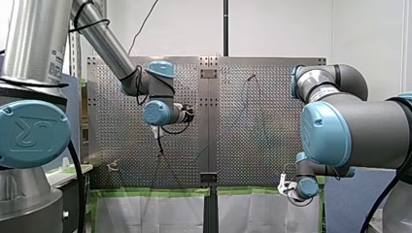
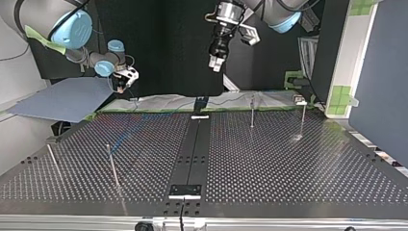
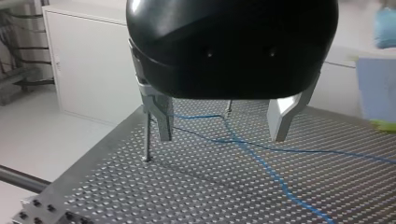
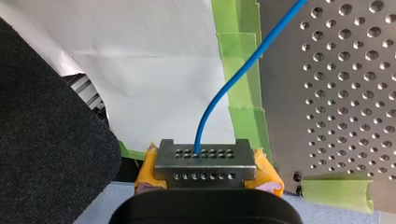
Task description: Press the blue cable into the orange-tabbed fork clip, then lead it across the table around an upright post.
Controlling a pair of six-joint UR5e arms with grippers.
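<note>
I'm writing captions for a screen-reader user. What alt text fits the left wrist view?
My left gripper, black with metal fingers spread open, hovers above the perforated table. A blue cable lies loosely across the table below and ahead of it, and a thin upright post stands just beside one finger.

blue cable (image 4: 201, 130), green tape (image 4: 238, 70), silver perforated table (image 4: 327, 93)

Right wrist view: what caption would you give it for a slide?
My right gripper clamped on the blue cable, which curves away toward the perforated table.
</note>
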